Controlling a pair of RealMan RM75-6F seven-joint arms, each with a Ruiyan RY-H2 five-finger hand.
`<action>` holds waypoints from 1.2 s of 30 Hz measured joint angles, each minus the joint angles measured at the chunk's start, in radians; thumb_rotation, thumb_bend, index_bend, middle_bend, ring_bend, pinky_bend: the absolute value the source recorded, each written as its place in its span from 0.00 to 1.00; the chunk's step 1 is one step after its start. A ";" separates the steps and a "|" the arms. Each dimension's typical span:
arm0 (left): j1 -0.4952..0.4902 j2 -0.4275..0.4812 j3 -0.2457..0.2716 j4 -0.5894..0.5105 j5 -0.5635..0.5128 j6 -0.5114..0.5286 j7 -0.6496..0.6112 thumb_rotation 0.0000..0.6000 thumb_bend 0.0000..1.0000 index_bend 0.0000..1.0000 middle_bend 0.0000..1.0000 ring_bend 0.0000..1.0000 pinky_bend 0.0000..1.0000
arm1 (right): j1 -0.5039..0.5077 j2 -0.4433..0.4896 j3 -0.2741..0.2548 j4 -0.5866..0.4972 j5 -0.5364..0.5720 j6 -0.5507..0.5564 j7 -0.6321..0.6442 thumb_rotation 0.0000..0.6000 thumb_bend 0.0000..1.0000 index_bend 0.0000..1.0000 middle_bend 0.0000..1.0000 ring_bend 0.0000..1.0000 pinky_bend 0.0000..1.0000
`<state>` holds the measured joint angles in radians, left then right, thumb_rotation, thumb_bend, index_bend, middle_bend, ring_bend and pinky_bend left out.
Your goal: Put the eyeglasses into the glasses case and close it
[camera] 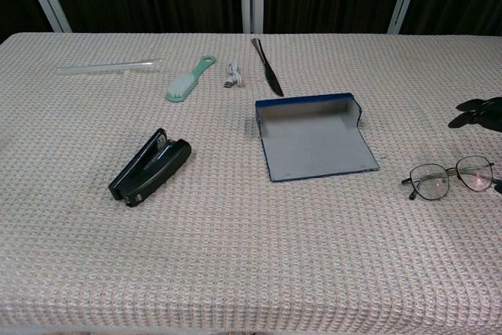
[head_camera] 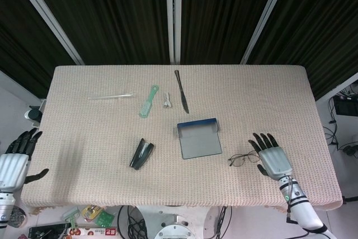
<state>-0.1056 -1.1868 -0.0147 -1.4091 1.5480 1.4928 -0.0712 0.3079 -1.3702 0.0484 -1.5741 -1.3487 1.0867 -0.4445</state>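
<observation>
Thin-rimmed eyeglasses (head_camera: pixel 245 158) (camera: pixel 450 177) lie folded on the woven tablecloth at the front right. Left of them sits the blue glasses case (head_camera: pixel 198 137) (camera: pixel 315 143), open with its grey flap laid flat toward me. My right hand (head_camera: pixel 271 157) is moving just right of the eyeglasses, fingers spread, holding nothing; only its fingertips (camera: pixel 474 111) show at the chest view's right edge. My left hand (head_camera: pixel 17 158) stays off the table's left edge, fingers apart and empty.
A black stapler (head_camera: pixel 141 154) lies left of the case. Behind it are a table knife (head_camera: pixel 180 91), a small white cable (head_camera: pixel 167 102), a green brush (head_camera: pixel 148 101) and a clear tube (head_camera: pixel 110 97).
</observation>
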 measured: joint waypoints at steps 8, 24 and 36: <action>-0.009 -0.002 0.002 0.022 -0.003 -0.021 -0.020 1.00 0.11 0.05 0.03 0.04 0.19 | 0.035 -0.081 0.014 0.053 0.022 -0.012 0.004 1.00 0.22 0.30 0.00 0.00 0.00; 0.009 -0.004 0.007 0.060 -0.020 -0.018 -0.063 1.00 0.11 0.05 0.03 0.04 0.19 | 0.064 -0.111 0.016 0.086 0.047 -0.006 0.001 1.00 0.24 0.47 0.00 0.00 0.00; 0.009 -0.003 0.006 0.063 -0.019 -0.019 -0.067 1.00 0.11 0.05 0.03 0.04 0.19 | 0.077 -0.111 0.014 0.089 0.071 -0.011 -0.008 1.00 0.29 0.51 0.00 0.00 0.00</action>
<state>-0.0962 -1.1900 -0.0085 -1.3465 1.5295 1.4736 -0.1381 0.3852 -1.4814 0.0623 -1.4847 -1.2778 1.0760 -0.4530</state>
